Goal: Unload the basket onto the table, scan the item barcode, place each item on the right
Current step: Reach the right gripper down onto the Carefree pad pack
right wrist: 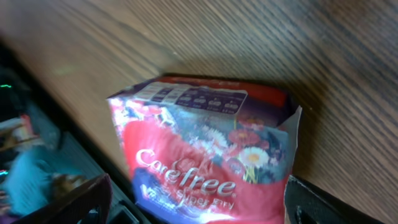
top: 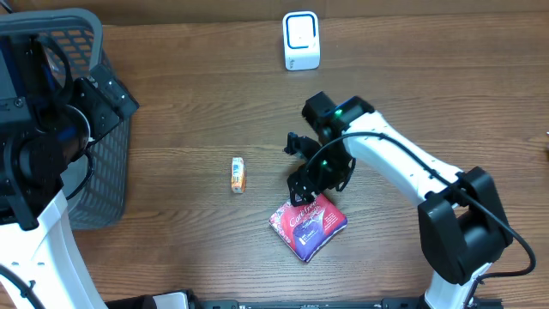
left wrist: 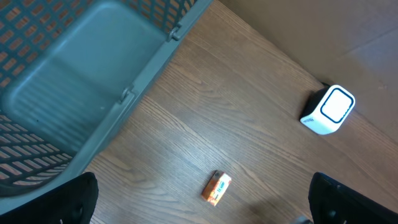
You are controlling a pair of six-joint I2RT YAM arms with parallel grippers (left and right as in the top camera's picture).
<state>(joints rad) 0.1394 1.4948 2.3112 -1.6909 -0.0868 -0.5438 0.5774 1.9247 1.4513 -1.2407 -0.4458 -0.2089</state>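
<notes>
A soft plastic Carefree pack lies flat on the wood-grain tabletop, close to the front edge and about midway along it. The glossy, crinkled pillow-shaped wrapper is red and blue, with white script lettering and a print of daisies. A dark strip of small panels runs along one end.

The right gripper hangs over the pack's far corner on a white arm with black joints, jaws spread wide and gripping nothing. In the right wrist view the pack fills the middle of the frame. The black fingers show only at the two lower corners, one on either side of the pack. Whether either one touches the wrapper cannot be told.

The left gripper is also wide open and empty, held high above the left part of the tabletop. Its dark fingers sit at the bottom corners of its own camera's view.

A white, round-cornered scanner block with a blue-ringed face stands near the far edge, well apart from the pack. A small orange and white packet, oblong and lying on its side, rests on the open wood to the left of the pack. A grey-blue plastic basket with slotted mesh walls and a smooth floor sits along the left edge.
</notes>
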